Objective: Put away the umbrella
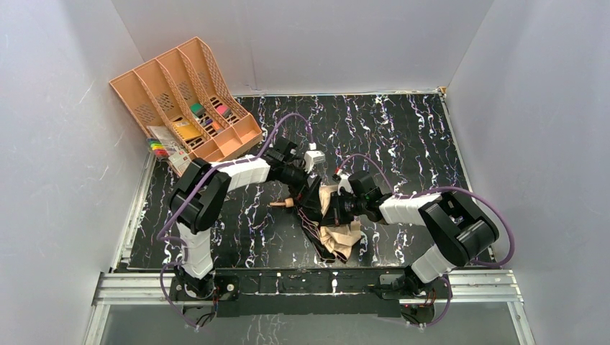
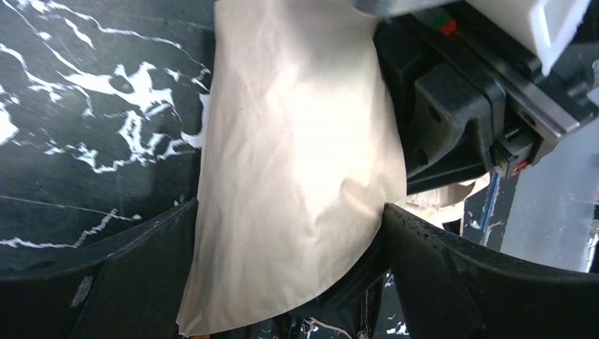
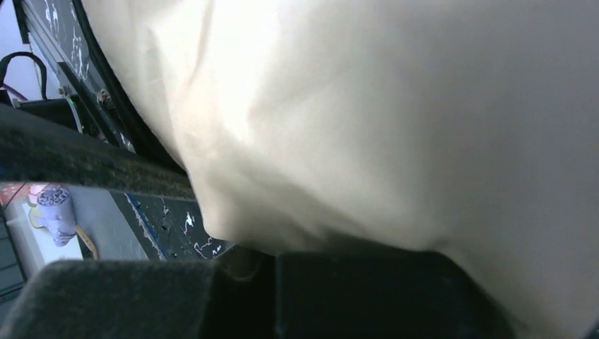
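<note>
The umbrella (image 1: 344,236) lies half-folded in the middle of the table, a rumpled tan fabric with dark ribs showing. Its short tan handle (image 1: 280,203) points left. My left gripper (image 1: 314,195) reaches in from the left and is open. In the left wrist view its two fingers straddle a flap of the umbrella's cloth (image 2: 297,162), with the left gripper (image 2: 289,212) wide apart around it. My right gripper (image 1: 337,206) meets the fabric from the right. In the right wrist view the right gripper (image 3: 275,261) is shut, with the umbrella's cloth (image 3: 367,120) bunched at its tips.
A peach-orange divided file tray (image 1: 183,108) leans at the back left corner with small coloured items in it. The small white block (image 1: 314,157) just behind the grippers is the left gripper's wrist camera. Grey walls close in the black marbled table (image 1: 403,136) on three sides.
</note>
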